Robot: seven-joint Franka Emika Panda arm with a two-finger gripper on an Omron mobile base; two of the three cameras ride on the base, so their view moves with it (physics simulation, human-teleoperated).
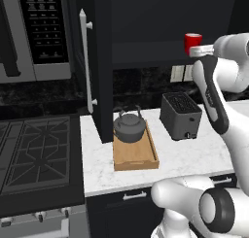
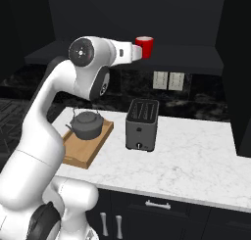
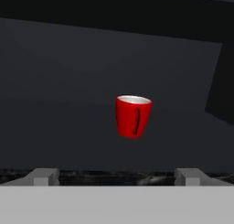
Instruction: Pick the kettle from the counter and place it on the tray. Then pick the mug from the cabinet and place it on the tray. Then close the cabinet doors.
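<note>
Hand (image 3: 117,175) before glossy red mug (image 3: 133,116)

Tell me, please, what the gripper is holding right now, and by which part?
Nothing: the gripper is open, with the mug ahead of it, untouched.

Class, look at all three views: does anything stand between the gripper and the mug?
Nothing visible does. In the hand view the mug stands upright, straight ahead of the open gripper, with bare dark cabinet around it.
</note>
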